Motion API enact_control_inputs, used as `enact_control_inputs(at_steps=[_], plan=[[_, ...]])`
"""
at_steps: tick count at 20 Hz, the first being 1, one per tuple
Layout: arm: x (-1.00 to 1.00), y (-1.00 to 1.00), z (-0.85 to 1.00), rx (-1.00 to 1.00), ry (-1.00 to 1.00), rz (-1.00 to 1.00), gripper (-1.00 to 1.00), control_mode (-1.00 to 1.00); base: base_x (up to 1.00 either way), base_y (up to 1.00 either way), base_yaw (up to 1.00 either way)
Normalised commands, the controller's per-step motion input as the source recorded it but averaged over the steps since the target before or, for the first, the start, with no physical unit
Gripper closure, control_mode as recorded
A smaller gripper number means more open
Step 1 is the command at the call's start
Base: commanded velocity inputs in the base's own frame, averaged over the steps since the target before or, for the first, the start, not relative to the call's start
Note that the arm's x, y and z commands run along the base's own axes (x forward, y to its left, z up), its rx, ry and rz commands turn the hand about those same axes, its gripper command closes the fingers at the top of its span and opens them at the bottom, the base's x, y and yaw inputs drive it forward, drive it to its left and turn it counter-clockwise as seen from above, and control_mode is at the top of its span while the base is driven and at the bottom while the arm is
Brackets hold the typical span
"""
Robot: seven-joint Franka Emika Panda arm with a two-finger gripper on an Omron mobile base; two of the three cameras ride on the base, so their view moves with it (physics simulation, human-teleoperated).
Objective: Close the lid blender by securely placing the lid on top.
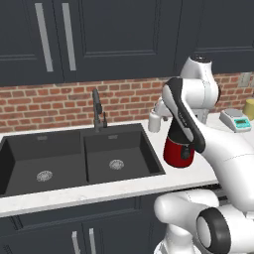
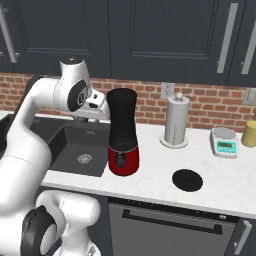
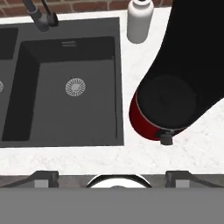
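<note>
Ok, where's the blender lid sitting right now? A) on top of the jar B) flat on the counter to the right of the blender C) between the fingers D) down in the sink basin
B: the lid lies flat on the white counter, right of the blender and apart from it, in front of the paper towel roll.

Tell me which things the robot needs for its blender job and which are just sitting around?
Needed:
blender, standing by the sink, top uncovered
lid, lying flat on the counter to the blender's right
gripper, open, holding nothing

Just sitting around:
sink
tap
soap bottle
paper towel roll
kitchen scale
</note>
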Motion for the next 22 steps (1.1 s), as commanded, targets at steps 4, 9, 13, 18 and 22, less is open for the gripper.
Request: enact_control_inputs(at_steps=[4,9,13,18,22], plan=[[-0.35,-0.24,-0.16,0.00,-0.08,-0.12,-1.00,-1.00,0.00,0.00,0.00],[-0.38,-0.38,-0.21,0.00,-0.10,-0.15,-1.00,-1.00,0.00,0.00,0.00],[-0.33,-0.46,-0.27,0.00,-0.10,-0.16,-1.00,-1.00,0.00,0.00,0.00],[-0.23,-0.68,-0.29,0.00,-0.04,-0.21,-1.00,-1.00,0.00,0.00,0.00],[-0.07,-0.82,-0.30,0.00,0.00,-0.24,-1.00,-1.00,0.00,0.00,0.00]])
